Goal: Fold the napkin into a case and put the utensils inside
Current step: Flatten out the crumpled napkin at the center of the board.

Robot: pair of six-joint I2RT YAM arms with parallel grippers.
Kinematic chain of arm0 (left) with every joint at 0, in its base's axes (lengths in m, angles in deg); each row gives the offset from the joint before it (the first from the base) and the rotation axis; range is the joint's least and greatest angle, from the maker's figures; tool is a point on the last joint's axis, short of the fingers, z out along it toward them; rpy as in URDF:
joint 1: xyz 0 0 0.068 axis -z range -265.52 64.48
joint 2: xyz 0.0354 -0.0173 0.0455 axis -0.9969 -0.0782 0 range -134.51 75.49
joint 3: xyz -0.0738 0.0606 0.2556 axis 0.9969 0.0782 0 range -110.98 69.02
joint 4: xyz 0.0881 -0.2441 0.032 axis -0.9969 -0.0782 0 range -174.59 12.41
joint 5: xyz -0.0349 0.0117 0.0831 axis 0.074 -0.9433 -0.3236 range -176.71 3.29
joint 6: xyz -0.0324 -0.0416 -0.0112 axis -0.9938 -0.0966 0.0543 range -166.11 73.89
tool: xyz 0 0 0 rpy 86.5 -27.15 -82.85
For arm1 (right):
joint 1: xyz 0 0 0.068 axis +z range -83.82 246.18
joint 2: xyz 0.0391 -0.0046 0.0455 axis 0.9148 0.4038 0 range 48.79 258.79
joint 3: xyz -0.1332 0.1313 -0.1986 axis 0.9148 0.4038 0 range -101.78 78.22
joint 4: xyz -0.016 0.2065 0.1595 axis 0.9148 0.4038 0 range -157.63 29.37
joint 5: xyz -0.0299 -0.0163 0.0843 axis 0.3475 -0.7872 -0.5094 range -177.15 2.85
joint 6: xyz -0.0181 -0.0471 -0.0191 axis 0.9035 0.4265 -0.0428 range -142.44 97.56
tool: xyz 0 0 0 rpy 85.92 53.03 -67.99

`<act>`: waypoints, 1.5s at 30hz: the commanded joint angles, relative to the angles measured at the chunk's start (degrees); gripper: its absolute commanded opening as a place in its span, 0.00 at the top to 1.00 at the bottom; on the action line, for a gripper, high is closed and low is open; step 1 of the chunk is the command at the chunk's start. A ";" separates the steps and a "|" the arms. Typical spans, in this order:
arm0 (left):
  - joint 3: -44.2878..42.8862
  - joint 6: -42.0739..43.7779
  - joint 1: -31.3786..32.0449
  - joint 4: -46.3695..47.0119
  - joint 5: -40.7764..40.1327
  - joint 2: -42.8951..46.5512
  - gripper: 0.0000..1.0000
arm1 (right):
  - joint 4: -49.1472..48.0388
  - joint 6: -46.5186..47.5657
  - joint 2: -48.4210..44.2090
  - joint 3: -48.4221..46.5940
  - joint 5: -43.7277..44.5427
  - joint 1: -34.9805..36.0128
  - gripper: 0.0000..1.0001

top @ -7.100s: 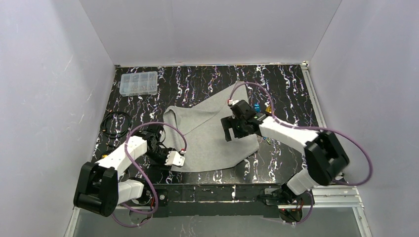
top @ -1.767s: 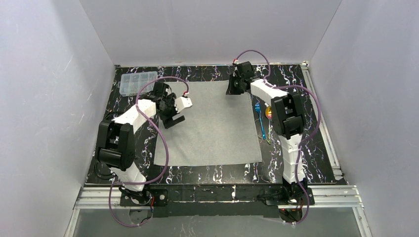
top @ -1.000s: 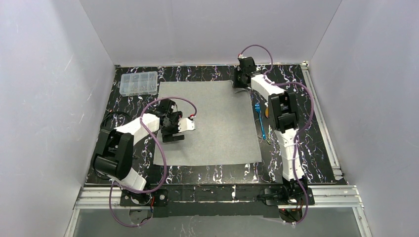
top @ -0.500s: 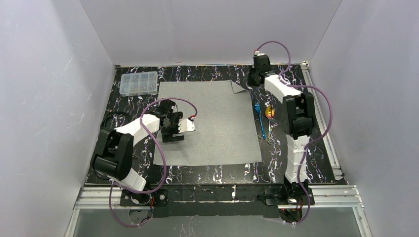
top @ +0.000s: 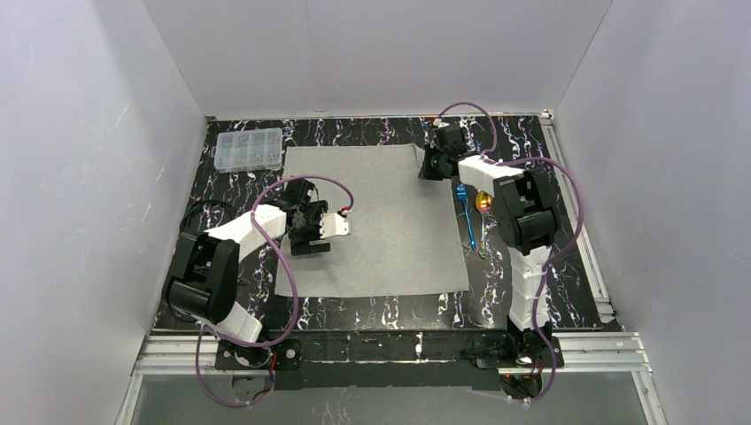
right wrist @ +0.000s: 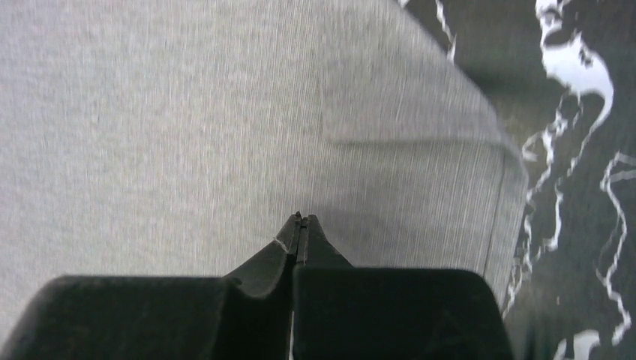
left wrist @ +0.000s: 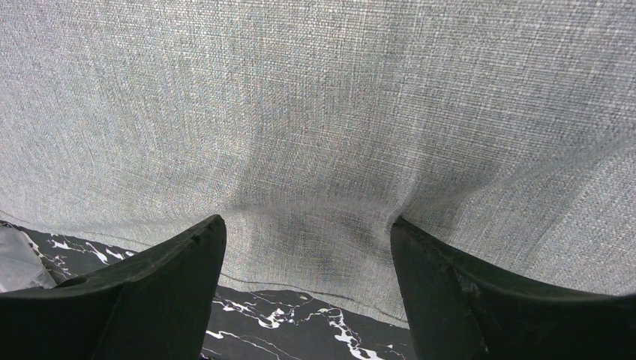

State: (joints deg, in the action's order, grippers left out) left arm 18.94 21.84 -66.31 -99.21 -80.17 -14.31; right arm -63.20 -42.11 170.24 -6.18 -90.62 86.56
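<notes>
My right gripper is sitting with its fingertips pressed together, low over the napkin beside its doubled-over far right corner; whether any weave is caught between them I cannot tell. My left gripper is standing with its fingers well apart, both tips bearing down just inside the cloth's left edge, and the fabric is puckering between them. That pucker suggests a light, limp cloth that is likely to drape and drag rather than hold a crease, so I judge a thin pinch at a corner or edge to be the best hold, with the other arm pinning. The blue fork and gold-orange spoon are lying on the black marbled table just beside the napkin's right edge; they look slim, hard and probably slippery. No case is formed yet, so nothing is lying inside one. The clear compartment box is sitting near the far left corner, its contents too small to tell.
</notes>
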 commanded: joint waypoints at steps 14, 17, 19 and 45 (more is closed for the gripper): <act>3.01 4.87 -0.65 -1.01 -3.10 -0.18 0.24 | -6.02 -0.40 8.73 -11.24 8.83 -4.18 0.99; 3.06 5.19 -0.60 -1.31 -3.10 -0.03 0.25 | -6.75 0.13 8.84 -12.16 9.70 -5.28 0.99; 3.06 5.27 -0.65 -1.66 -3.12 0.04 0.25 | -7.05 -0.12 9.17 -13.31 8.93 -6.18 0.99; 2.20 3.64 -0.64 -3.09 -2.75 0.98 0.27 | 2.02 -6.92 -13.63 14.84 10.40 -4.57 0.89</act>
State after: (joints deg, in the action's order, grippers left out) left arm 20.20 26.25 -66.34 -97.75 -82.70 -13.59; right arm -64.21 -46.83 158.89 4.50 -81.15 81.80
